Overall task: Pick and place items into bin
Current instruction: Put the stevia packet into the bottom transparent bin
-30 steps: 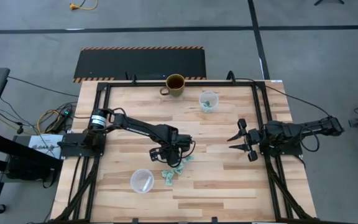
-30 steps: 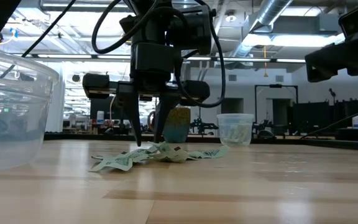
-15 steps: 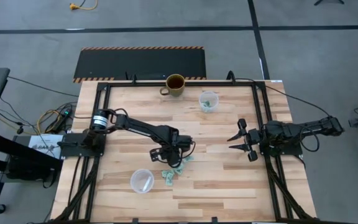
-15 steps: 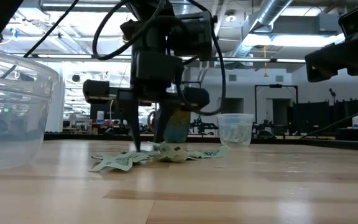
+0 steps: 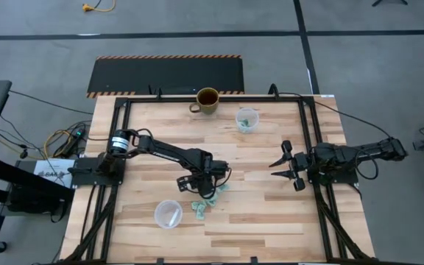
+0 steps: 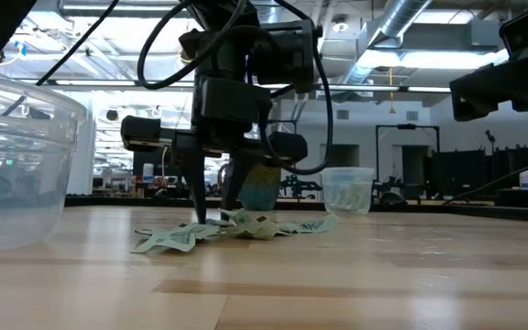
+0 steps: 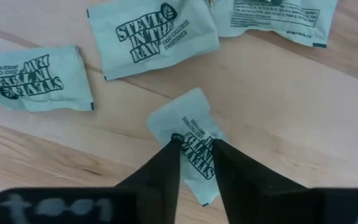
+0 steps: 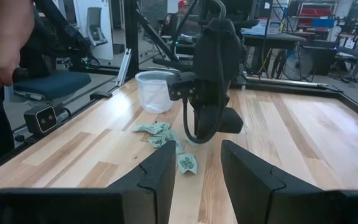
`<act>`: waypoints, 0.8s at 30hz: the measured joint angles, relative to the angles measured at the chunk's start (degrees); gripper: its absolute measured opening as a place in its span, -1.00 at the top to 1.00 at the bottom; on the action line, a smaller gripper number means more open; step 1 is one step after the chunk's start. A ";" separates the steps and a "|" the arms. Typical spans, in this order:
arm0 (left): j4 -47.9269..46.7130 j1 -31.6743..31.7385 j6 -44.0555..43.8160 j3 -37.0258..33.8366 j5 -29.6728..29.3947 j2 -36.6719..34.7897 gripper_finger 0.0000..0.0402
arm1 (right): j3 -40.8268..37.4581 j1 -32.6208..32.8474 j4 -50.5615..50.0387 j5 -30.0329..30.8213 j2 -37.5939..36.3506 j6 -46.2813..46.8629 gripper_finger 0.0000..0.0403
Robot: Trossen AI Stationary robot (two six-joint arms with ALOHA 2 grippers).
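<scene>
Narrower than a second ago, the left gripper's (image 7: 196, 144) two dark fingers now pinch in on one pale green packet (image 7: 188, 140) lying flat on the table (image 5: 271, 213), the tips pressed against its printed face; the packet has not left the wood. That gripper stands over a small heap of packets (image 5: 206, 200) near the middle of the table, a little toward its front edge, and the left arm has barely shifted otherwise. Three more packets (image 7: 151, 36) lie flat just beyond the gripped one, apart from it. An empty clear cup (image 5: 168, 213) sits just beside the heap, nearer the front left corner. A second clear cup (image 5: 246, 119) with a few packets inside stands near the back edge, next to a brown mug (image 5: 207, 100). The right gripper (image 5: 277, 168) waits at the table's right side, unmoved, its jaws parted and empty. A person's arm (image 8: 5, 43) shows beyond the table in the right wrist view.
</scene>
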 joint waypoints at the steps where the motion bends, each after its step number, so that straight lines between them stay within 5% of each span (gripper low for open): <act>1: -0.11 0.00 0.00 -0.02 0.00 0.02 0.64 | 0.00 0.01 0.00 0.00 0.00 0.00 0.39; 6: -0.65 -0.02 -0.85 -0.11 -0.05 0.09 0.96 | 0.00 0.01 0.00 0.00 0.00 0.00 0.39; 14: -0.60 2.29 -2.87 -0.18 -1.68 -4.42 0.99 | 0.00 0.01 0.00 0.00 0.00 0.00 0.39; 24: -4.74 3.12 -7.24 3.31 -2.36 -21.89 1.00 | 0.00 0.01 0.00 0.00 0.02 0.00 0.39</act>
